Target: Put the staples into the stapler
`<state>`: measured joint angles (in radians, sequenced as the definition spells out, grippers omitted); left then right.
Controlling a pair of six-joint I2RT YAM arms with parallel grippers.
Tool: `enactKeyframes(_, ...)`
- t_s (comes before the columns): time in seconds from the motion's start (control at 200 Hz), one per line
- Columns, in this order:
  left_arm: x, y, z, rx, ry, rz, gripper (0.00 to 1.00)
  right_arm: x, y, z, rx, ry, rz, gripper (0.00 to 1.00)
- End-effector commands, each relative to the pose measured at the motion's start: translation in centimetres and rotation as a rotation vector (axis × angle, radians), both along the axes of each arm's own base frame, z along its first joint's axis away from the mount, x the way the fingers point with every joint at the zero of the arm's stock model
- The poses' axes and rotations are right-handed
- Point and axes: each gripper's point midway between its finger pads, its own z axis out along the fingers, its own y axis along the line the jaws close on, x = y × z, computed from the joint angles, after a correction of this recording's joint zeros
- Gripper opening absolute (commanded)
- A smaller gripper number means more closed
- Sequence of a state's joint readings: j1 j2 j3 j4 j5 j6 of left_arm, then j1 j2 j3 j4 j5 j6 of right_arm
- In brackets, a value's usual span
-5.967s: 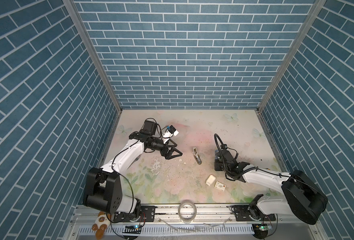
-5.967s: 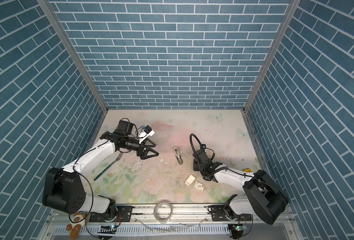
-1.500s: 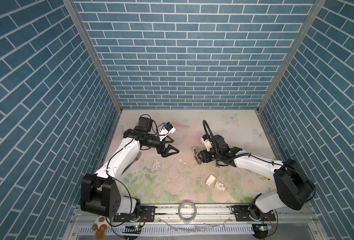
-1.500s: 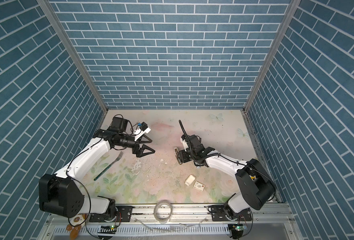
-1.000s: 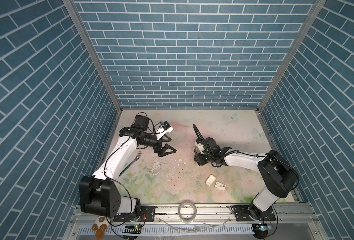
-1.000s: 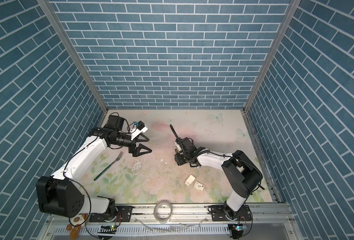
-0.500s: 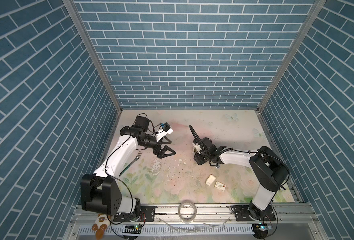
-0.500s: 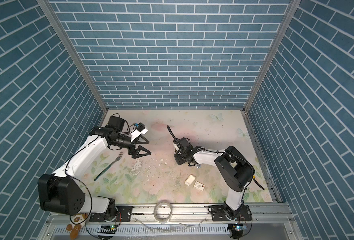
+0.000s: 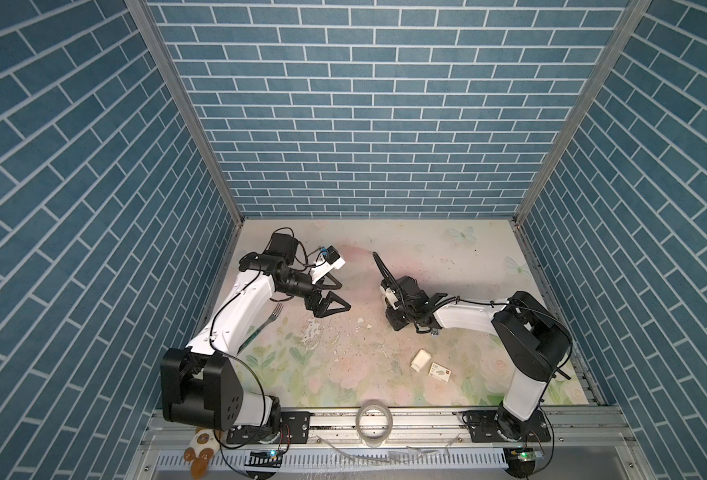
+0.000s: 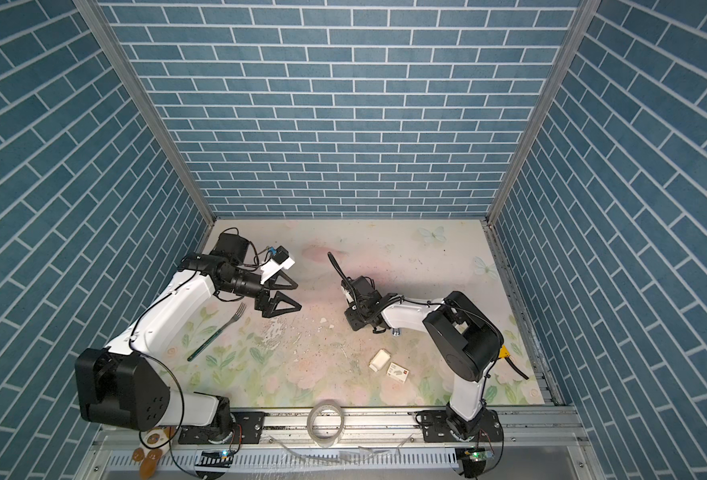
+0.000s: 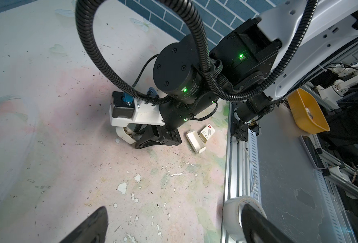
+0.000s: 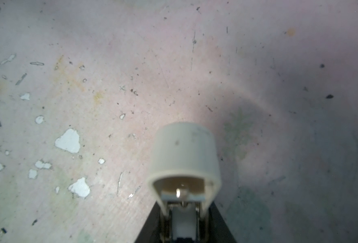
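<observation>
Currently stapler down on the mat, clamped at its sides by the right gripper, arm stretched low toward centre; staples box and tray side by side nearer the front rail, well apart from it; left gripper hovers, jaws wide.

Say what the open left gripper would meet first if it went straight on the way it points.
Probably the right gripper around the stapler; height is unclear, so it might touch the table first.
</observation>
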<state>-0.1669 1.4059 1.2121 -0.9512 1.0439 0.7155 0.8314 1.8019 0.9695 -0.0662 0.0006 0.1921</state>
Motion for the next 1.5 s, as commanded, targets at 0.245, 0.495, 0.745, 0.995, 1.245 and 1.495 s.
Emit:
enactKeyframes(0.245,-0.5,2.0,1.4,-0.010,-0.022,0.056,0.99,-2.5,3.2,0.2,-0.021,-0.022,0.131,0.27)
enactKeyframes(0.495,-0.5,3.0,1.8,-0.023,-0.013,0.093,1.00,-5.0,6.3,0.3,-0.004,-0.019,0.217,0.30)
enactKeyframes(0.745,-0.9,3.2,1.5,-0.024,-0.009,0.100,1.00,-6.6,7.0,-0.8,-0.030,-0.003,0.252,0.36)
enactKeyframes(0.995,-0.7,3.2,1.8,-0.018,-0.034,0.102,1.00,-6.7,6.5,1.1,-0.010,-0.037,0.231,0.52)
enactKeyframes(1.245,0.6,3.5,1.0,0.023,-0.058,0.095,1.00,-7.6,4.9,5.8,0.085,-0.045,0.172,0.59)
enactKeyframes(1.495,3.0,3.5,-1.1,0.078,-0.027,0.089,1.00,-10.8,1.4,6.9,0.228,0.157,-0.069,0.41)
